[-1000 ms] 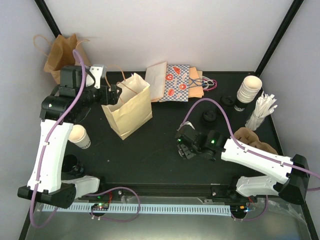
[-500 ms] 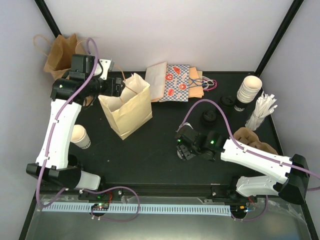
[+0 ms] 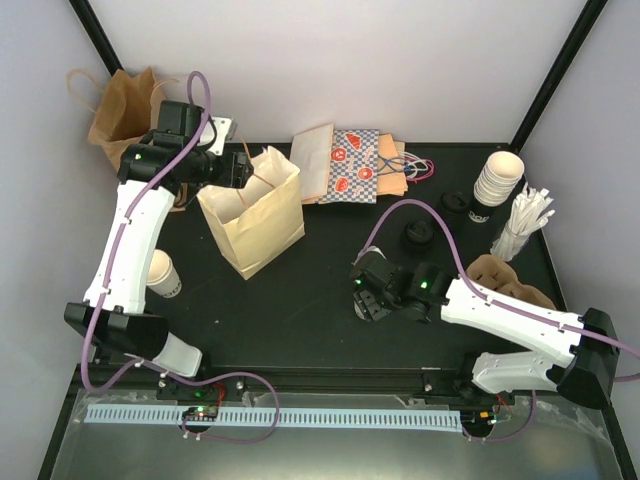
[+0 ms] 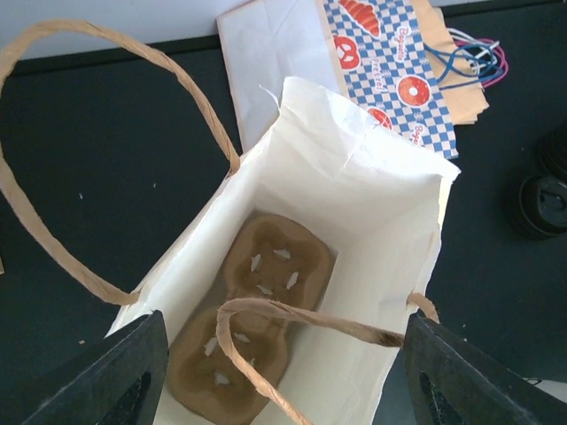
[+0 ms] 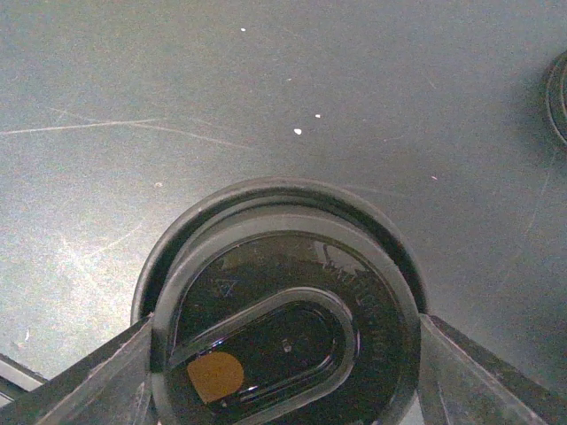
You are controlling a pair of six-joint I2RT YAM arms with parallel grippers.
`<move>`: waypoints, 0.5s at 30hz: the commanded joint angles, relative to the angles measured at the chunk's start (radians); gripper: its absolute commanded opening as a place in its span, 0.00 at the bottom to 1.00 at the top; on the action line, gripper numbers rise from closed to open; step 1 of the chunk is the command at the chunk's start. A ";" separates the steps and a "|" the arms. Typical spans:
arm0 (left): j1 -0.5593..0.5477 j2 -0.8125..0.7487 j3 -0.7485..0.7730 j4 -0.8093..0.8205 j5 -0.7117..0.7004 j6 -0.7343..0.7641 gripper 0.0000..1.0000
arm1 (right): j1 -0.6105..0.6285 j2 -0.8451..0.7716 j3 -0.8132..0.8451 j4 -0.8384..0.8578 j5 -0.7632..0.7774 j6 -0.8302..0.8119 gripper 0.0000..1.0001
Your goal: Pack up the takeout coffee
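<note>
Compared with a second ago, the left gripper (image 3: 243, 170) has shifted only slightly at the 11 o'clock corner of the cream paper bag (image 3: 255, 215), and the arm now reaches out straighter; the bag itself stands where it did; the right arm has not shifted.

The left jaws stand wide apart above the bag's mouth and grip nothing; one twisted handle (image 4: 301, 314) arches across the opening between the fingers; a brown cardboard cup carrier (image 4: 257, 292) lies on the bag's floor.

The right gripper (image 3: 368, 298) sits at 4 o'clock of the bag, its jaws pressed on either side of a lidded coffee cup (image 5: 283, 328) with a black lid, which stands on the black table (image 3: 300, 300).

A loose white paper cup (image 3: 165, 275) stands at 8 o'clock of the bag, partly covered by the left forearm; a stack of white cups (image 3: 497, 180) stands at the table's 2 o'clock corner, just beside a bundle of white sticks (image 3: 525, 220).

Two loose black lids (image 3: 417, 235) lie between the stack and the right gripper; flat printed bags (image 3: 355, 165) lie at 12 o'clock; a brown handled bag (image 3: 120, 115) stands on the table at 10 o'clock; another brown carrier (image 3: 505, 275) lies behind the right forearm.
</note>
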 commanded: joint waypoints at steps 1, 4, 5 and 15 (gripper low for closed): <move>0.000 0.020 0.015 0.018 0.035 0.016 0.75 | -0.006 -0.009 -0.008 0.022 -0.002 0.005 0.73; 0.001 0.010 -0.007 0.067 0.123 0.076 0.82 | -0.006 -0.009 -0.012 0.024 -0.005 0.003 0.73; 0.000 0.004 -0.014 0.086 0.144 0.099 0.83 | -0.006 -0.008 -0.012 0.024 -0.007 0.003 0.73; -0.001 -0.126 -0.246 0.234 0.324 0.527 0.91 | -0.006 -0.008 0.002 0.019 -0.022 -0.006 0.73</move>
